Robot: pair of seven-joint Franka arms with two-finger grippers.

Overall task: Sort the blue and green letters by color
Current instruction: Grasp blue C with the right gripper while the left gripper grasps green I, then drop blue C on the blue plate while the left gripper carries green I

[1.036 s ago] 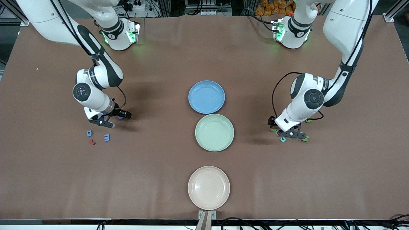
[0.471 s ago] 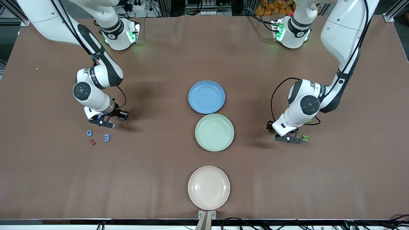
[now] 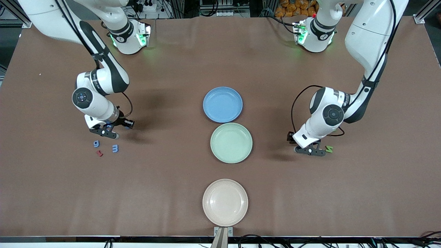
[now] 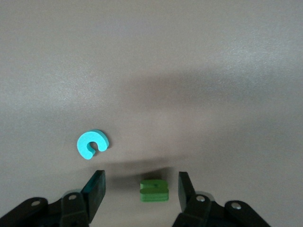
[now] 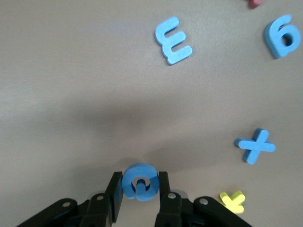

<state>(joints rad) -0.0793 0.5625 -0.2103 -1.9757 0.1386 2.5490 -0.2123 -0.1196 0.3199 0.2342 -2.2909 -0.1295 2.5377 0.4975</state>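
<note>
Nearest the front camera, at the table's middle, sits the beige plate [image 3: 225, 202]. Farther off, toward my right arm's end, lie a dark red piece [image 3: 99, 153], a blue 3 [image 3: 115, 148] and a blue 9 [image 3: 96, 143], close together but apart.

Toward my left arm's end, my left gripper [image 3: 310, 150] is down at the table. Its fingers [image 4: 98, 182] are spread to either side of a small green piece [image 4: 154, 190], with a gap on each side. A cyan C [image 4: 92, 144] lies near it on the cloth, and a green S-shaped letter [image 3: 329, 149] lies just beside the gripper.

The green plate [image 3: 231, 143] sits mid-table.

My right gripper [image 3: 109, 132] is just past the 9 and 3, its fingers pressed onto a round blue letter [image 5: 140, 182] pinched between them. Its wrist view also shows a blue x [image 5: 254, 145] and a yellow letter [image 5: 232, 201] lying close by.

Farthest of the three, touching the green plate's rim, is the blue plate [image 3: 222, 104].
</note>
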